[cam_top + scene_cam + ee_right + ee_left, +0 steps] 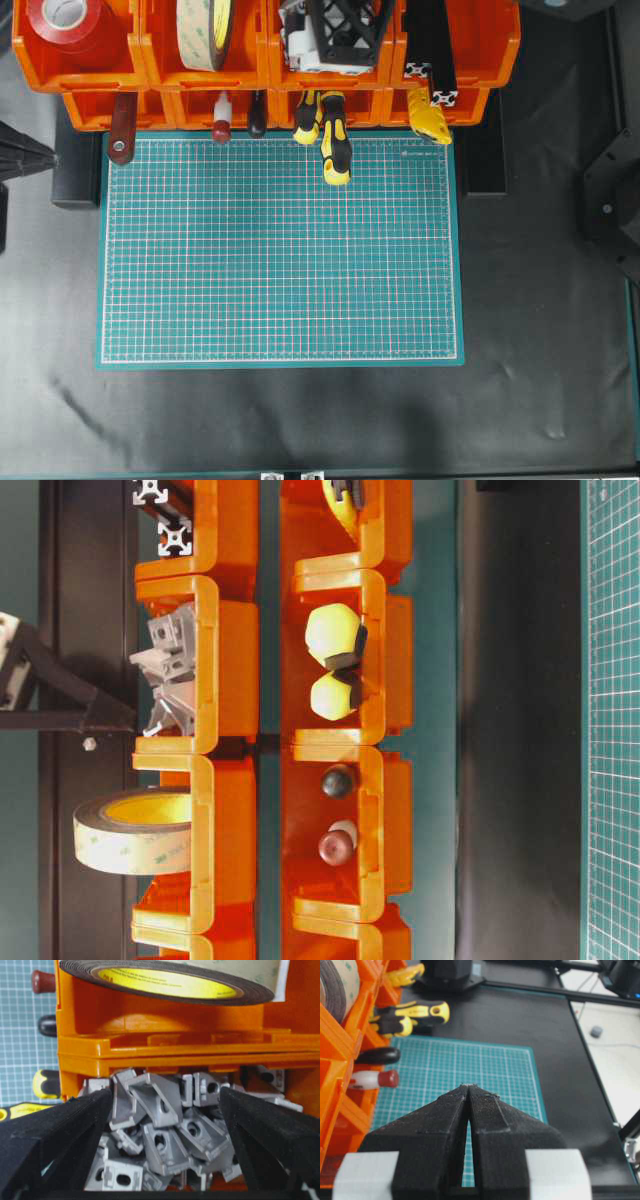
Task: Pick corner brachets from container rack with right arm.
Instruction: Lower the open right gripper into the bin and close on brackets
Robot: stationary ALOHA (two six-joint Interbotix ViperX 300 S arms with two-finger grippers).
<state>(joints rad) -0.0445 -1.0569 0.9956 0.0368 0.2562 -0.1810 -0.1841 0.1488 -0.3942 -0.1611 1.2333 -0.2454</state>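
From overhead, your right arm (340, 35) reaches into an upper bin of the rack (150, 60) at the far edge of the mat (280, 250). At table level, brackets (170, 675) fill that bin. Your left pincer (469, 1091) is pressed closed. Your right pincer (165, 1105) spreads wide around the bracket pile, gripping nothing.
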